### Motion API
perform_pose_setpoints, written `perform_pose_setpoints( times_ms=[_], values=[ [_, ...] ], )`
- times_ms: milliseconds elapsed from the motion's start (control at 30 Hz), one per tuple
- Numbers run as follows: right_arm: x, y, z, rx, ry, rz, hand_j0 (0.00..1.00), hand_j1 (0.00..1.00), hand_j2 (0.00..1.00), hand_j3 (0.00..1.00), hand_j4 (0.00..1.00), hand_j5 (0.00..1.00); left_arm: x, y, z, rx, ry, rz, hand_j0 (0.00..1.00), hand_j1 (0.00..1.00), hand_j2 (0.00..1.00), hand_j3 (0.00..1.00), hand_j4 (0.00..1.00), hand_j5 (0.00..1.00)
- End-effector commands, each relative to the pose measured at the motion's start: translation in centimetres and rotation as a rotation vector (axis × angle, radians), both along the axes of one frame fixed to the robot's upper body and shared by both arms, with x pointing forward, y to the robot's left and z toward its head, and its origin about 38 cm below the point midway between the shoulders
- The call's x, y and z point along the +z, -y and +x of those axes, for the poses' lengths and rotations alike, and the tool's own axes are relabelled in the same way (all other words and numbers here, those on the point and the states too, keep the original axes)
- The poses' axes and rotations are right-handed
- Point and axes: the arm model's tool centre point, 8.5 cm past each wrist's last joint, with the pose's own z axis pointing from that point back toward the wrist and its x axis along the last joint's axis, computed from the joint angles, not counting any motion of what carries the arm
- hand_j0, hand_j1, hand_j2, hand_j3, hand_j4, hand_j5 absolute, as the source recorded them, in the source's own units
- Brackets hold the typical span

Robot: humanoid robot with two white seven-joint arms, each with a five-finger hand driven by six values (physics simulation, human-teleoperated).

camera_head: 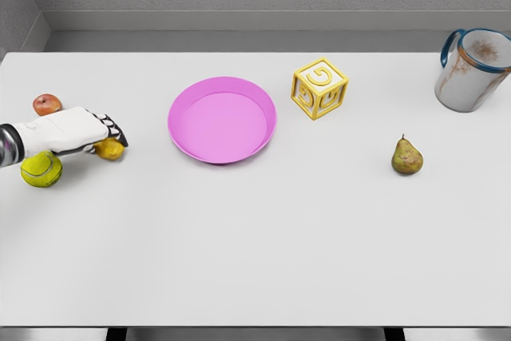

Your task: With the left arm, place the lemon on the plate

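The yellow lemon [110, 150] lies on the white table at the far left, partly covered by my left hand [114, 133]. The hand comes in from the left edge and sits over the lemon's top, its dark fingertips curled down around the fruit. The lemon looks as if it rests on the table surface. The pink plate [222, 120] stands a short way to the right of the hand, with nothing on it. My right arm does not show.
A tennis ball [41, 169] sits just under the left forearm and a small red apple [47, 104] just behind it. A yellow letter block [319, 88] stands right of the plate, a pear [406, 156] further right, and a worn mug [473, 69] at the back right.
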Motion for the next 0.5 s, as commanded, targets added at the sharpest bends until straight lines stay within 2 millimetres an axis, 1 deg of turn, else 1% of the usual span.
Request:
perform_pose_setpoints(
  times_ms=[0, 467],
  values=[
    [0.0, 0.0, 0.03, -0.001, 0.001, 0.0, 1.0, 1.0, 1.0, 1.0, 1.0, 1.0, -1.51, 0.28, -0.43, -0.053, -0.038, 0.098, 0.61, 0.61, 0.61, 0.61, 0.61, 0.61],
    [0.0, 0.0, 0.03, -0.001, 0.001, 0.0, 1.0, 1.0, 1.0, 1.0, 1.0, 1.0, -1.35, 0.31, -0.44, -0.054, -0.036, 0.091, 0.58, 0.58, 0.58, 0.58, 0.58, 0.58]
  ],
)
